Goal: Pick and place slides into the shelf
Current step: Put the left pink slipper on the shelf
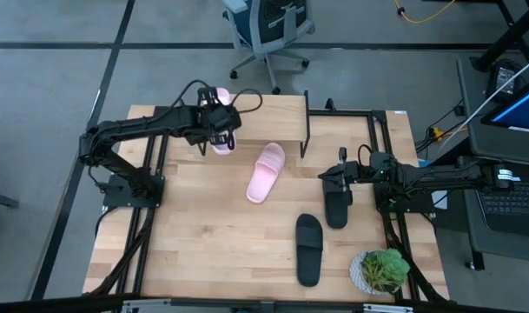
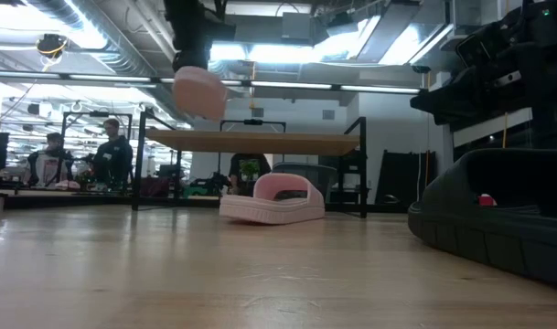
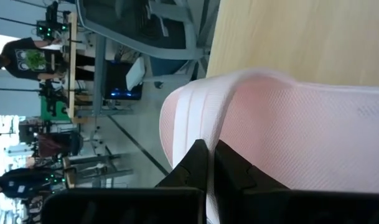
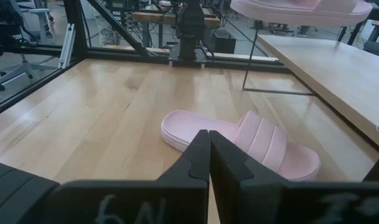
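The left tool (image 1: pixel 219 130), clamped on a pink slide's (image 1: pixel 221 142) edge above the shelf (image 1: pixel 264 117), carries it; light, flexible foam, best pinched at the rim.

From above, the left pincer (image 1: pixel 219 123) hides most of the raised pink slide (image 1: pixel 221 143) over the shelf's left end. In the low view the nearest black slide (image 2: pixel 498 219) is cut off at the frame edge, and people (image 2: pixel 109 151) beyond the shelf are blurred.
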